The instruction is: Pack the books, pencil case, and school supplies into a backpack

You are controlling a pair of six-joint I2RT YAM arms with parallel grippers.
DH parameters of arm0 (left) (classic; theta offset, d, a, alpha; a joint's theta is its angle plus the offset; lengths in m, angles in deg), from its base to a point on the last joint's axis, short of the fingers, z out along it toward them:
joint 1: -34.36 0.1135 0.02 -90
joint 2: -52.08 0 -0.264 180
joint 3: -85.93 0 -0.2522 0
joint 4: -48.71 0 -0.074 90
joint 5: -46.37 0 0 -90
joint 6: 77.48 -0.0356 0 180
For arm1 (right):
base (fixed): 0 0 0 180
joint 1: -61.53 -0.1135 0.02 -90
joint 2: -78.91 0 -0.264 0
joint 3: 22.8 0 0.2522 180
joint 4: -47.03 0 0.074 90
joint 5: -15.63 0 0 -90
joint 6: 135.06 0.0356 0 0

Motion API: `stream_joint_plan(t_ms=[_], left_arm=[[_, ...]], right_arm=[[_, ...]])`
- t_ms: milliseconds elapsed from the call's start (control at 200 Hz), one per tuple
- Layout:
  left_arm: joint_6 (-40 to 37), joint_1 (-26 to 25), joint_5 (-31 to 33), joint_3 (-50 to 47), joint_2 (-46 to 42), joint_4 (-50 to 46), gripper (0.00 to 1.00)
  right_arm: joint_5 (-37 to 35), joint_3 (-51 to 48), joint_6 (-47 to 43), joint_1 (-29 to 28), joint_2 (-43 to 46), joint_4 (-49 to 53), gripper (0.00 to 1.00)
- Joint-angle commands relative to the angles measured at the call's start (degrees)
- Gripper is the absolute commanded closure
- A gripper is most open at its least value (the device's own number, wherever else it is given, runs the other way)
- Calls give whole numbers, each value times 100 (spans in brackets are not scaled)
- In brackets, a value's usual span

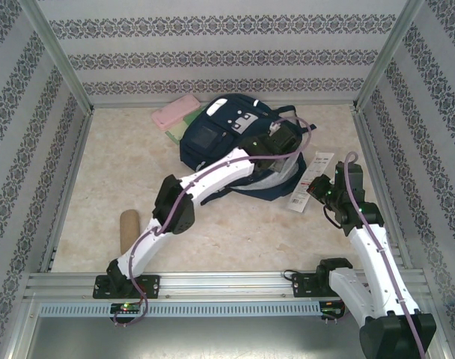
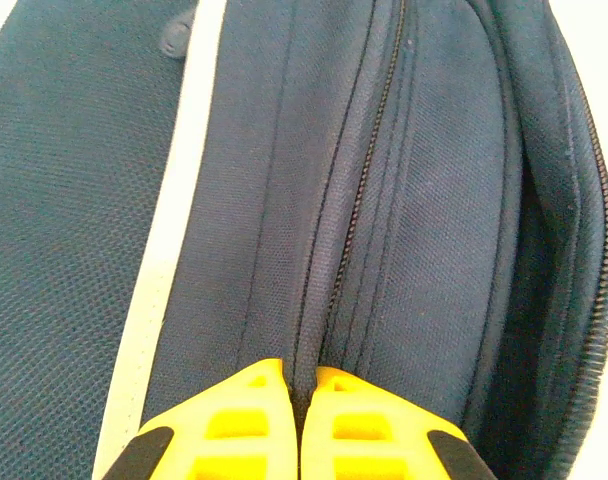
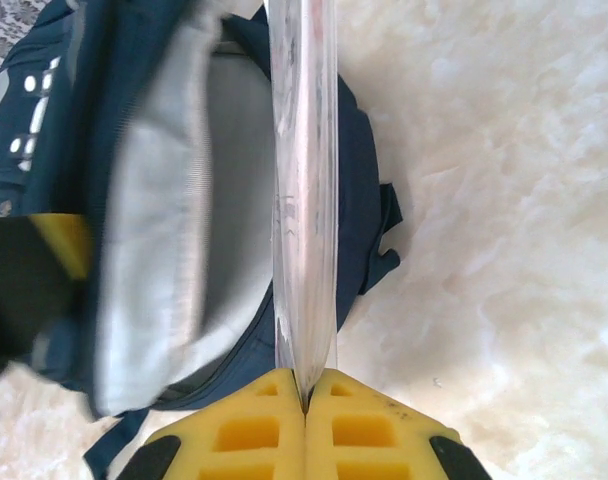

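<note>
The large navy fabric backpack (image 1: 212, 138), far-centre on the tabletop (image 1: 235, 232), is pinched beside its zip by the left claw (image 2: 302, 390), the long white red-marked packet (image 1: 319, 163) being clamped in the right claw (image 3: 306, 395) beside its open edge.

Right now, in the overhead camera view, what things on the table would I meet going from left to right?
tan rounded piece → pink pencil case → navy backpack → white packet with red markings
</note>
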Motion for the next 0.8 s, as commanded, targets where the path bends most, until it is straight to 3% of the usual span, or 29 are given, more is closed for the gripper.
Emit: stream_joint_plan(t_ms=[0, 425, 674, 794], left_arm=[[692, 10, -139, 117, -658, -250, 100], [1094, 183, -634, 103, -1574, -427, 100], [1297, 271, -1213, -202, -1862, -164, 100], [1340, 293, -1297, -241, -1888, -128, 100]], right_arm=[[-125, 243, -230, 49, -27, -79, 100], [1341, -62, 478, 49, -603, -2099, 100], [2200, -299, 1769, 41, -1822, -4112, 100], [2168, -344, 2355, -116, -2365, -5056, 100]])
